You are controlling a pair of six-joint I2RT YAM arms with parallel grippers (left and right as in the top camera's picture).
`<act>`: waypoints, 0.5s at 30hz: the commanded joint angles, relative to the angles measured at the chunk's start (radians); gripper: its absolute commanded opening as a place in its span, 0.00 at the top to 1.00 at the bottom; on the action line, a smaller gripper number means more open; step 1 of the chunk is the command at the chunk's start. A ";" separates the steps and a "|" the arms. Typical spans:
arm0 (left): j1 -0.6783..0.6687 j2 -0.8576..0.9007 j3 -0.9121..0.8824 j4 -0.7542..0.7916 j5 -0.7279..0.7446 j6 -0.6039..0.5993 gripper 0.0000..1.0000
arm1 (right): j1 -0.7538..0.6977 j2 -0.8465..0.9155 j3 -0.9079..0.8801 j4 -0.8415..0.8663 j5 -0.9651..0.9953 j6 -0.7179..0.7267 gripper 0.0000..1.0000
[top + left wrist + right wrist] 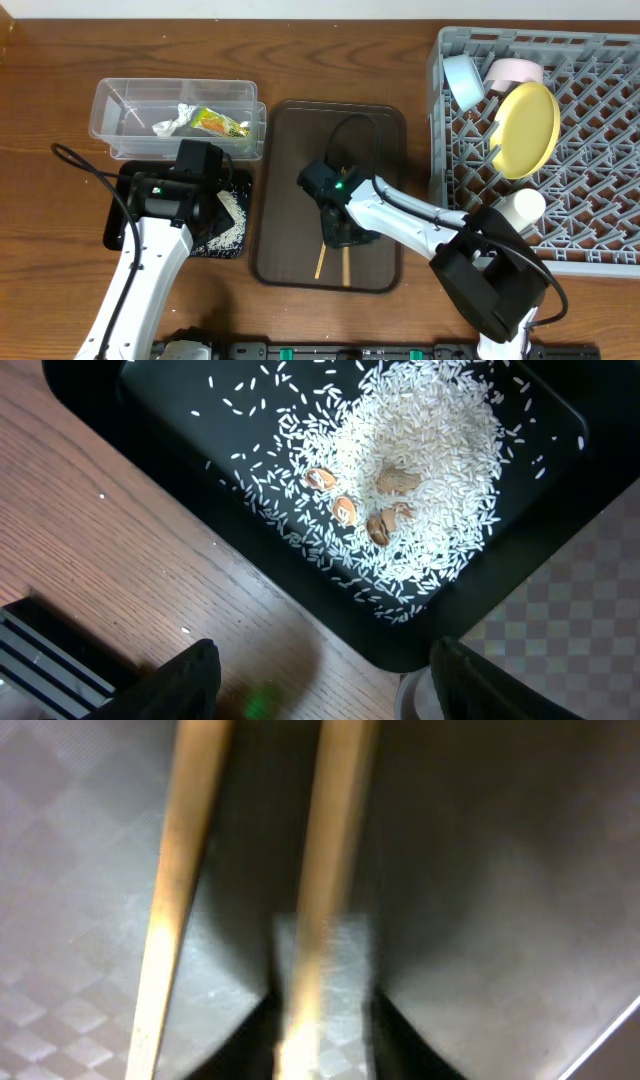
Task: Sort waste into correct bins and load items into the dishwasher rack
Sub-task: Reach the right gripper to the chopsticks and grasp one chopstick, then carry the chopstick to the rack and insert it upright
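Observation:
Two wooden chopsticks (321, 262) lie on the brown serving tray (295, 150). My right gripper (341, 236) is down over them. In the right wrist view one chopstick (335, 840) runs between the gripper (325, 1025) jaws, which are drawn in close. A thin strip of tray shows beside it, and the picture is blurred. The other chopstick (180, 880) lies outside, to the left. My left gripper (325, 655) hangs open and holds nothing, by the black tray (180, 420) of rice scraps (420, 470). The wrapper (220, 123) and tissue (172, 122) lie in the clear tub (120, 100).
The grey rack (600, 230) at the right holds the yellow plate (527, 128), blue bowl (463, 80), pinkish bowl (515, 70) and white cup (522, 207). A few brown shell-like bits (345, 510) sit in the rice. The black tray (128, 215) overlaps the tub's front edge.

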 commanded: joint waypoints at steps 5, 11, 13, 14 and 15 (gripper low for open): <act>0.005 0.006 -0.001 -0.006 -0.024 -0.005 0.30 | -0.036 0.036 -0.038 -0.004 0.019 0.020 0.99; 0.005 0.006 -0.001 -0.006 -0.024 -0.005 0.30 | -0.146 -0.034 0.000 -0.048 0.017 -0.046 0.99; 0.005 0.006 -0.001 -0.006 -0.024 -0.005 0.30 | -0.188 -0.085 0.027 -0.074 -0.002 -0.098 0.99; 0.005 0.006 -0.001 -0.006 -0.024 -0.005 0.30 | -0.205 -0.110 0.038 -0.081 -0.009 -0.124 0.99; 0.005 0.006 -0.001 -0.006 -0.024 -0.005 0.30 | -0.223 -0.141 0.049 -0.090 -0.016 -0.147 0.99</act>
